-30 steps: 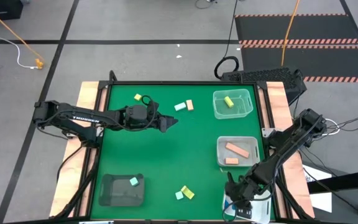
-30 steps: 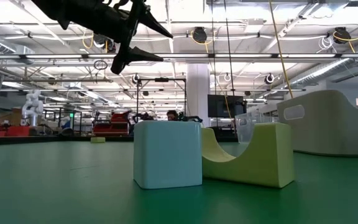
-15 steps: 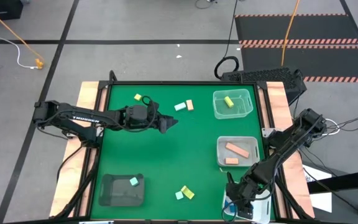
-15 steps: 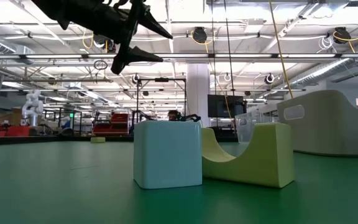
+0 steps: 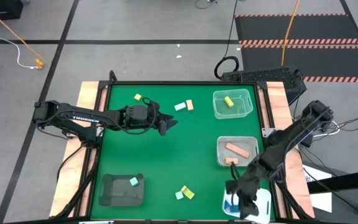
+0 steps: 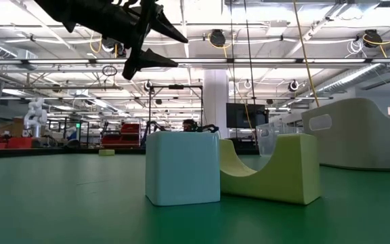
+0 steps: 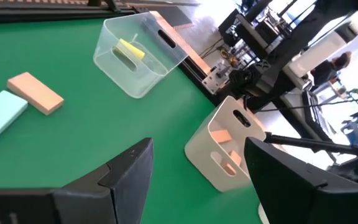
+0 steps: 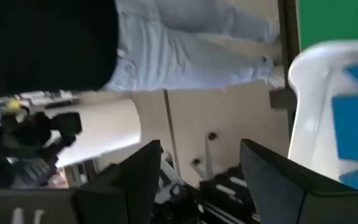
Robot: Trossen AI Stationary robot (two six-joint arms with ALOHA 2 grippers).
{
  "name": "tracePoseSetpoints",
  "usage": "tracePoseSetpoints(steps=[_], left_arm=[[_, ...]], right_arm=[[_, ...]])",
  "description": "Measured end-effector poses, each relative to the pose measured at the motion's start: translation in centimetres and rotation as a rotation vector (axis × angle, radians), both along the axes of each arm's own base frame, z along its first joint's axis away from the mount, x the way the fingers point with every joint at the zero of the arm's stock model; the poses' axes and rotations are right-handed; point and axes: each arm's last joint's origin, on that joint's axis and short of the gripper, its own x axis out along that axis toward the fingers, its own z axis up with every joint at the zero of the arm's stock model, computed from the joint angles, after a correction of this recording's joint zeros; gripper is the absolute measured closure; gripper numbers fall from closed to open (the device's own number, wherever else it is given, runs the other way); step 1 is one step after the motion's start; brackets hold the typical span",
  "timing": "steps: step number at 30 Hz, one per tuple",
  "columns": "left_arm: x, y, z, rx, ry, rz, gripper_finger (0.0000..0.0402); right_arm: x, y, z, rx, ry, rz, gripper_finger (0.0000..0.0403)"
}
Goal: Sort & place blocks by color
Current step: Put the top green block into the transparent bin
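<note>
High view, right tool (image 5: 239, 200): it is lifting away from the white tray (image 5: 263, 202) at the worktop's (image 5: 166, 155) near right corner, with the arm swinging up and outward from where it was a second ago; a blue block (image 5: 234, 202) is lying in that tray.
High view, left tool (image 5: 165, 126): unmoved, hovering mid-worktop, fingers apart and empty.
High view, loose blocks: mint and tan pair (image 5: 184, 106), single yellow block (image 5: 142, 98), mint and yellow pair (image 5: 184, 193) are waiting on the green.
Low view: mint cube (image 6: 182, 167) and yellow arch (image 6: 276, 168) are sitting touching; left tool (image 6: 171, 47) above.
Left wrist view: yellow tray (image 7: 140, 57) and tan tray (image 7: 225, 152) are holding their colours.
Right wrist view: right tool (image 8: 201, 174) is spread wide, gripping nothing; blue block (image 8: 356, 134) is resting in the tray.
Meaning: blue looks just delivered; five blocks remaining.
</note>
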Motion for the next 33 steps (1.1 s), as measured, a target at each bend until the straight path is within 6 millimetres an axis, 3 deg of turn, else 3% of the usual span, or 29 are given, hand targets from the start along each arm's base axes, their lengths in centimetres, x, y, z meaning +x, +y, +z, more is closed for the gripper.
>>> tracePoseSetpoints(steps=[10,15,24,33], left_arm=[[-0.1,0.1,-0.3,0.121,0.060,-0.037,0.0149],[-0.8,1.3,-1.5,0.194,0.219,0.134,0.0149],[-4.1,7.0,-3.7,0.235,0.592,0.404,0.0149],[-9.5,13.3,-5.1,0.047,0.823,0.701,0.0149]], right_arm=[[1.3,-7.3,1.7,-0.098,-0.106,-0.142,0.0195],[2.0,-11.4,1.8,-0.230,-0.187,-0.252,0.0195],[3.3,-18.9,1.9,-0.466,-0.326,-0.467,0.0195],[3.1,-25.5,2.2,-0.736,-0.376,-0.741,0.0195]])
